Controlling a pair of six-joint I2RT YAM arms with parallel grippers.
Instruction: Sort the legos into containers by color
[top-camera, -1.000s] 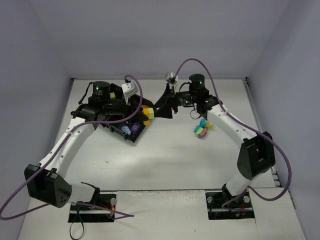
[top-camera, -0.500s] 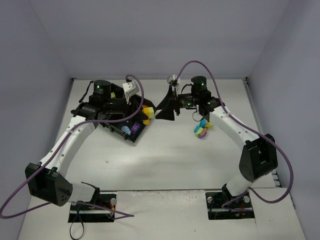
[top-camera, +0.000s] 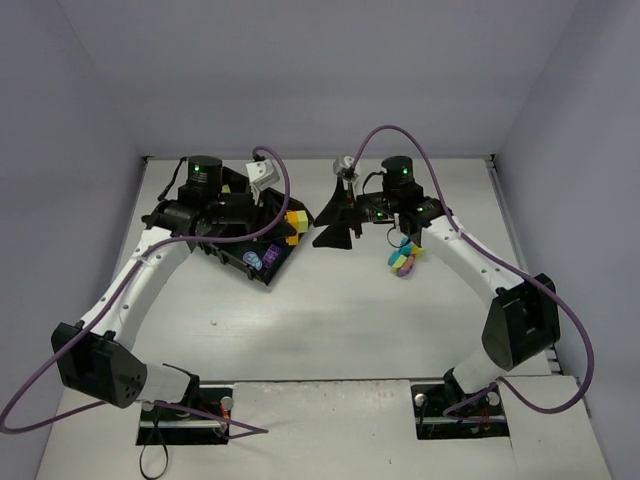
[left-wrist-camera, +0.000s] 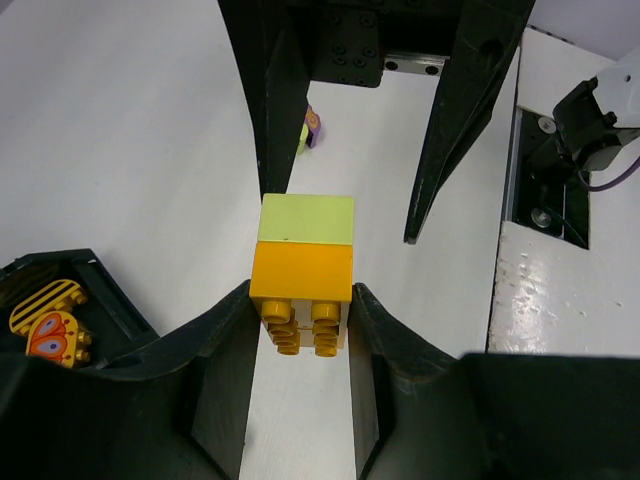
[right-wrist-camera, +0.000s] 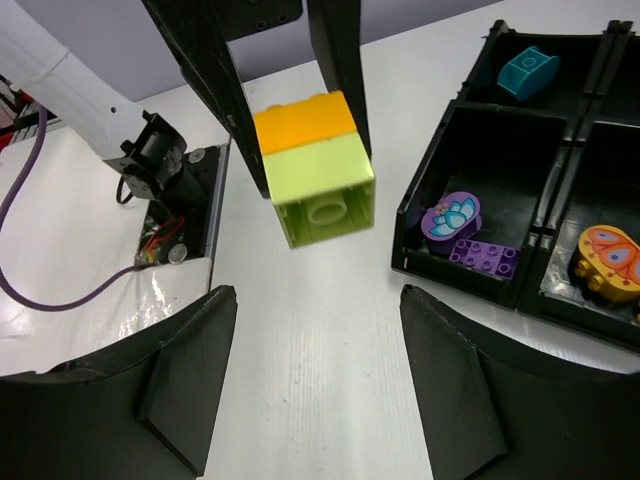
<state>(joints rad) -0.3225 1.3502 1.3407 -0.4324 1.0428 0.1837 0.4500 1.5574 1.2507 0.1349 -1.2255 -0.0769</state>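
The lime green brick (left-wrist-camera: 305, 218) is pressed onto an orange brick (left-wrist-camera: 300, 270), and the joined pair hangs in the air above the table (top-camera: 330, 320), just off the right-hand corner of the black tray (right-wrist-camera: 400, 240). My left gripper (left-wrist-camera: 300, 290) is closed on the orange half, its fingers flat against two opposite sides, with the green half sticking out free beyond the fingertips. My right gripper (right-wrist-camera: 315, 295) faces it with its fingers spread wide and nothing in them. The green brick's hollow underside points toward that wrist and sits just ahead of the fingertips, though I cannot tell whether it is already between them. I judge both bricks to be light, hard and stiff, with smooth, glossy faces that could slip under a weak or off-centre pinch. Only the studs' press fit holds them together. The place to take the green one is on its two flat side walls, clear of the seam, and then I would tilt it away from the orange one. In the tray, purple bricks (right-wrist-camera: 470, 235) fill the near compartment and a teal brick (right-wrist-camera: 527, 68) lies in the one behind. A small pile of loose bricks (top-camera: 403, 260) waits on the table under my right arm.
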